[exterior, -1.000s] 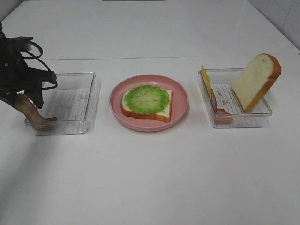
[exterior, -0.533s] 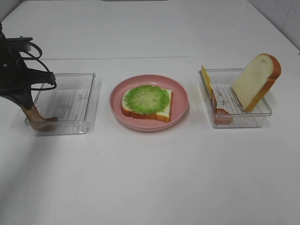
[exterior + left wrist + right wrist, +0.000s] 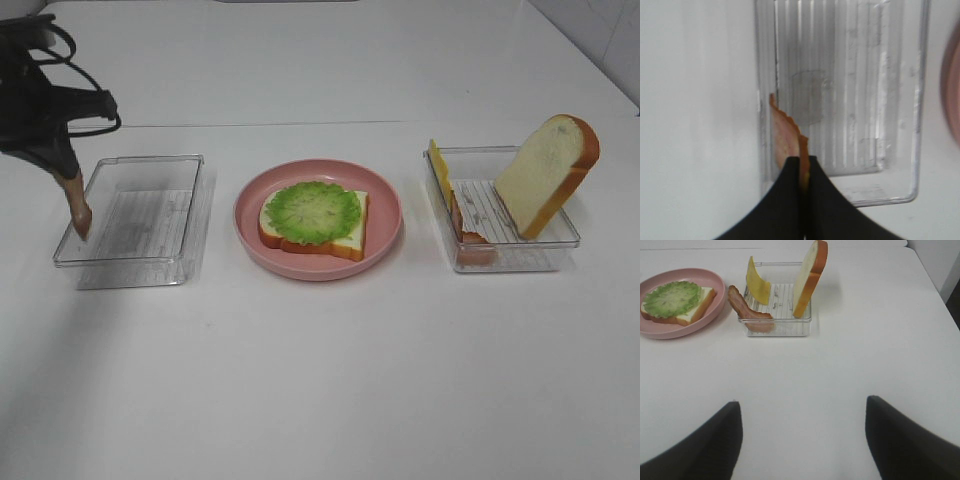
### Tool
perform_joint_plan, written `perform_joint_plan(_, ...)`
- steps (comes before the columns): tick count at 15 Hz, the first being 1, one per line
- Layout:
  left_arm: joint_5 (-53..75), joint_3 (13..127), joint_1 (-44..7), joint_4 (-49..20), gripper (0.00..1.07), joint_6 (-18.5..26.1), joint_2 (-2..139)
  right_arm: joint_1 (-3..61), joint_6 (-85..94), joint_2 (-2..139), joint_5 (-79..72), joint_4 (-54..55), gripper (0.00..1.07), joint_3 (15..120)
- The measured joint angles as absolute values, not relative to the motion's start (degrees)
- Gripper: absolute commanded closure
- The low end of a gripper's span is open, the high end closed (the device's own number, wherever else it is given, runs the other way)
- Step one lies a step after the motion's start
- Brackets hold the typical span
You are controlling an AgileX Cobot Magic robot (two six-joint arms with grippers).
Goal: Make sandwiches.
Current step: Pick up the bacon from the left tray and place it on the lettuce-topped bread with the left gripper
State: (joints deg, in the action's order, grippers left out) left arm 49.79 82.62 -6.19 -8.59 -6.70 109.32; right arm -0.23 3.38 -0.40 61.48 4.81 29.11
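I am holding the ham strip (image 3: 78, 210) pinched by its top end in my left hand (image 3: 66, 176), dangling at the outer wall of the left tray (image 3: 198, 215). My right hand (image 3: 802, 401) is hovering wide open over the surface (image 3: 320, 380), gripping nothing. 1 bread slice (image 3: 345, 243) under lettuce (image 3: 313, 210) is lying on the pink plate (image 3: 386, 244). The other slice (image 3: 550, 170) is leaning in the right tray (image 3: 520, 262) with cheese (image 3: 438, 165) and bacon (image 3: 745, 307).

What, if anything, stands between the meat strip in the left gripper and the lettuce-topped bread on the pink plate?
Only the wall of the clear tray nearest the pink plate lies on that path. The left gripper holds the meat strip hanging by the opposite wall; nothing else visible intervenes.
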Motion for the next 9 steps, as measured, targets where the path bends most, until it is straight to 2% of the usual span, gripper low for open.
perform_joint_plan(3,48.6,85.7,-6.2,-20.3,1.07,-0.6,109.2,-0.2,3.4,-0.4,61.5,4.8,0.41,29.1)
perform_joint_plan(7,44.6,86.0,-6.4,-44.0,1.07,13.1,109.5,-0.2,3.4,-0.4,61.5,4.8,0.41,29.1)
perform_joint_plan(9,43.5,86.2,-7.2,-52.4,1.07,17.3,110.5,-0.2,3.4,-0.4,61.5,4.8,0.41,29.1)
